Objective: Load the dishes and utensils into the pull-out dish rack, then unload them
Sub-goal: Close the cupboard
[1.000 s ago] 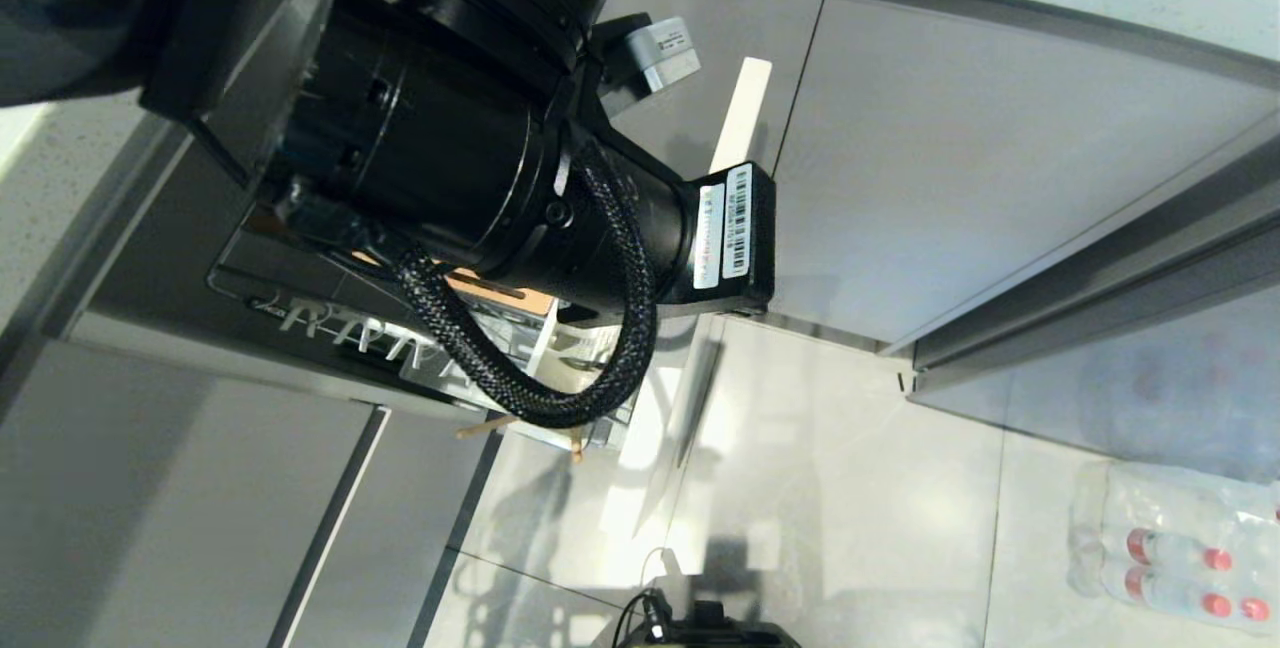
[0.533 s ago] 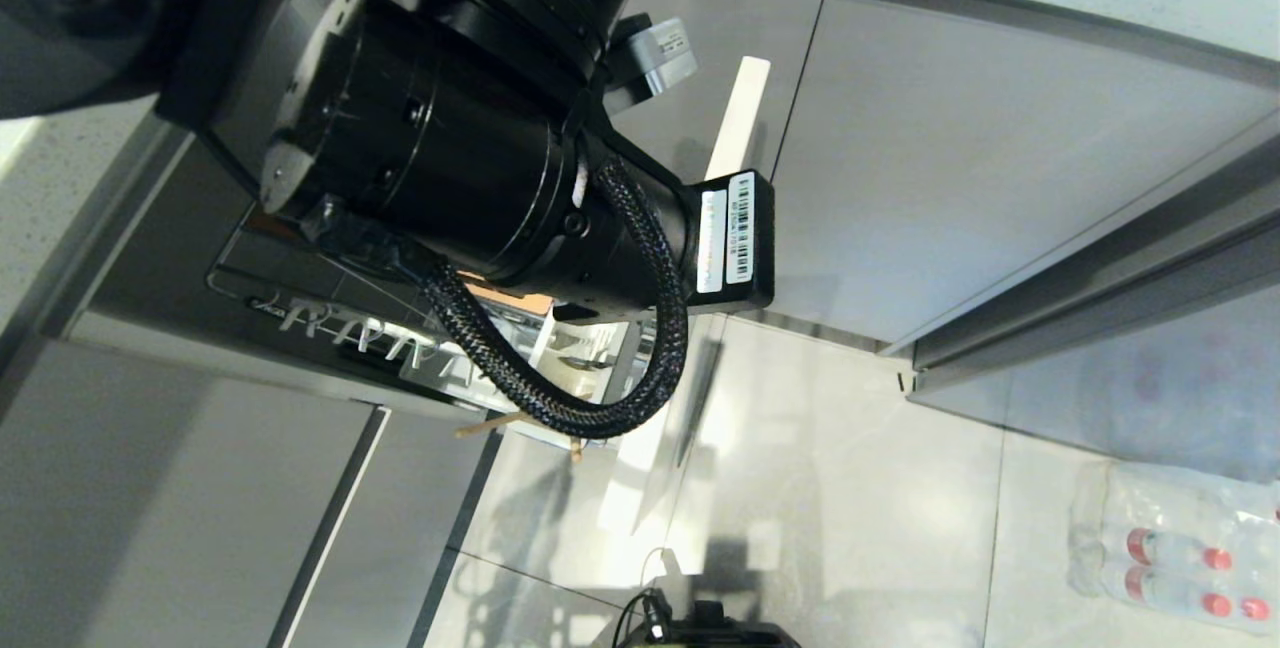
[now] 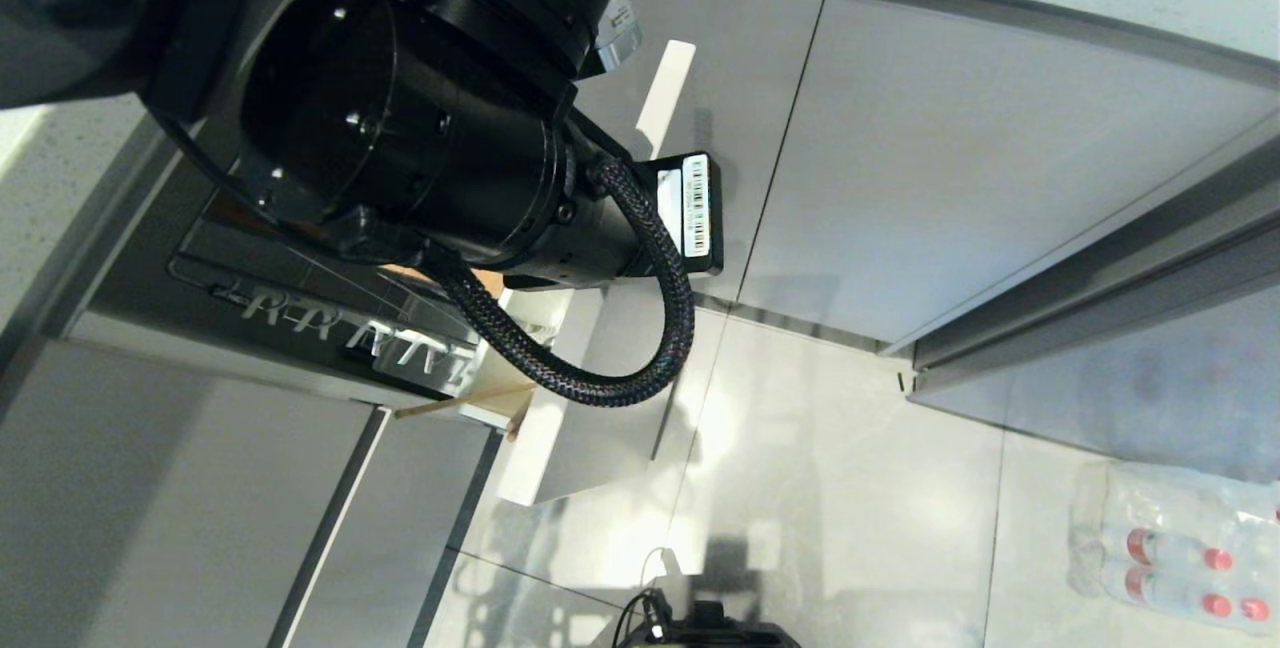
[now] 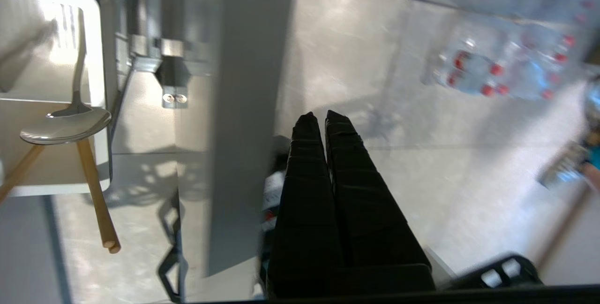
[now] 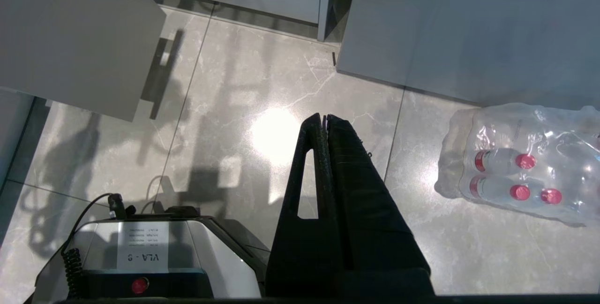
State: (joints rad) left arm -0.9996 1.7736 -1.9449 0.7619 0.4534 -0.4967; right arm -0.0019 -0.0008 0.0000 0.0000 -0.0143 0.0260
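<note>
Left gripper [image 4: 318, 115]: fingers pressed together, empty, just beside the pale cabinet front [image 4: 243, 107] of the pull-out dish rack [image 3: 330, 323]. Chopsticks [image 4: 96, 196] and a metal utensil [image 4: 65, 125] stand in its white utensil cup [image 4: 101, 60]. Right gripper [image 5: 323, 117]: closed, empty, above the floor.

The left tool [image 4: 321, 118] points down toward the floor [image 4: 375, 83], just outside the pull-out dish rack's cabinet front [image 4: 243, 83]. Beyond that front, inside the rack [image 3: 300, 313], the utensil cup [image 4: 101, 83] holds a spoon [image 4: 65, 125] lying across the chopsticks [image 4: 96, 196], whose ends stick out past the cup's rim. Well apart on the tool's other side, a pack of bottles [image 4: 492, 67] lies on the floor.
</note>
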